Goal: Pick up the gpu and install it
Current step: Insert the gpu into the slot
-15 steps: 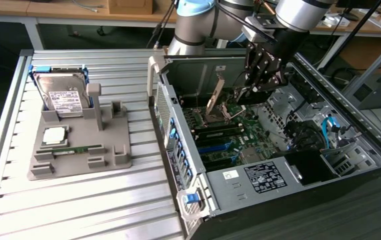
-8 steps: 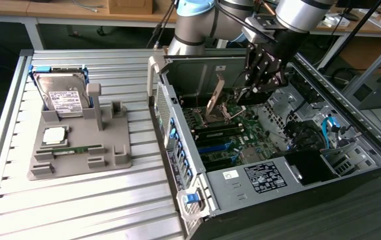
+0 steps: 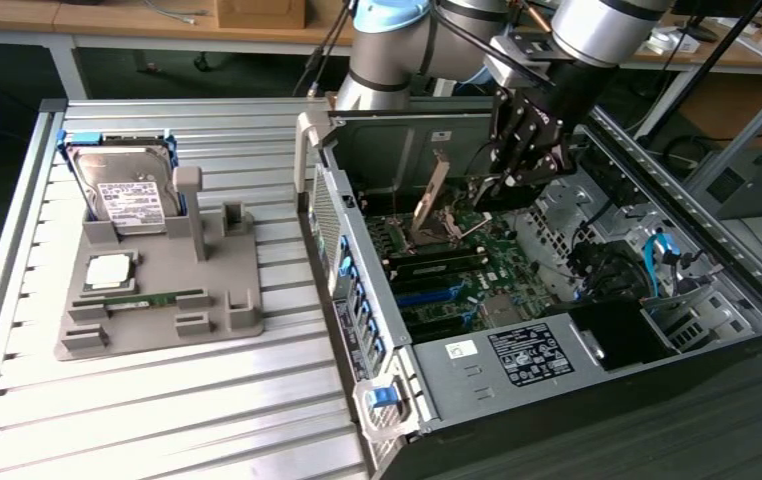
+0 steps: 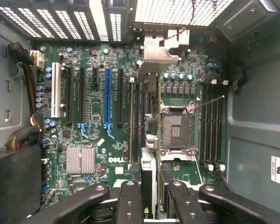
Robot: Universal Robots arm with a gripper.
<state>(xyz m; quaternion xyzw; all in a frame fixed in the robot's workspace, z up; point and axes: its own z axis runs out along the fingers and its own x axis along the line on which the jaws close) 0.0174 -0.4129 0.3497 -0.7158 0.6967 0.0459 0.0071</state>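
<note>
from where i stand the arm's gripper [image 3: 505, 188] is down inside the open computer case [image 3: 468, 395]. the jaws look clenched on the gpu [image 3: 432, 200], which hangs tilted above the motherboard [image 3: 441, 290], not yet seated in any slot. in the wrist view the gripper [image 4: 153, 207] shows dark fingers [image 4: 129, 200] with the gpu [image 4: 148, 175] edge-on between them, a thin strip reaching out over the board, off to one side of the blue slot [image 4: 107, 98] rather than over it. i'd say doing this well comes down to alignment: the card's edge should lie parallel to its slot and right above it, and the card should stand upright rather than lean, before any downward press. pushing while skewed could jam the connector or strain the board. counting up: one arm, one gpu, one blue slot and one white slot [image 4: 56, 91]. out on the counter [image 3: 154, 430] sits one grey fixture [image 3: 228, 318] carrying one hard drive [image 3: 128, 195], one processor chip [image 3: 110, 270] and one green memory stick [image 3: 141, 298], all well apart from the gripper.
</note>
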